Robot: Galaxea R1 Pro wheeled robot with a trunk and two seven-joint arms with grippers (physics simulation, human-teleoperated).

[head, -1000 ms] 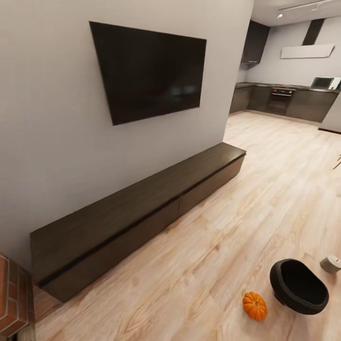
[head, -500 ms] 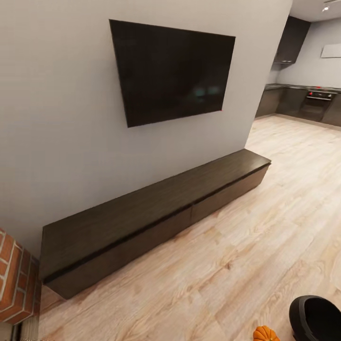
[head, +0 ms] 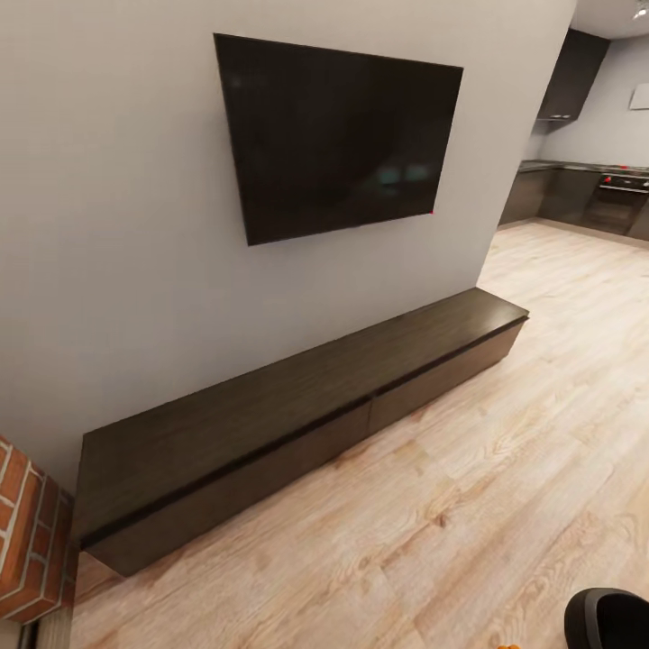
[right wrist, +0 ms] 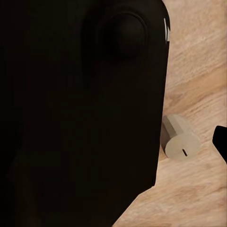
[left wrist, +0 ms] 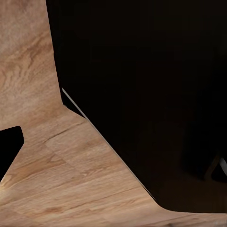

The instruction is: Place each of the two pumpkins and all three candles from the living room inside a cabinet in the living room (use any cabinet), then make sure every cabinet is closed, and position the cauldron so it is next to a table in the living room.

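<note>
You're facing the cabinet: low along the wall under the TV, all fronts flush and closed. Cauldron sits on the floor at near right, cut by the frame edge. Right wrist view has one candle lying on the floor. Jaw state on both grippers: can't tell.

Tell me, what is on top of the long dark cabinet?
The top of the cabinet carries no objects; a television hangs on the wall above. Its drawer fronts are shut, so the inside is hidden.
</note>
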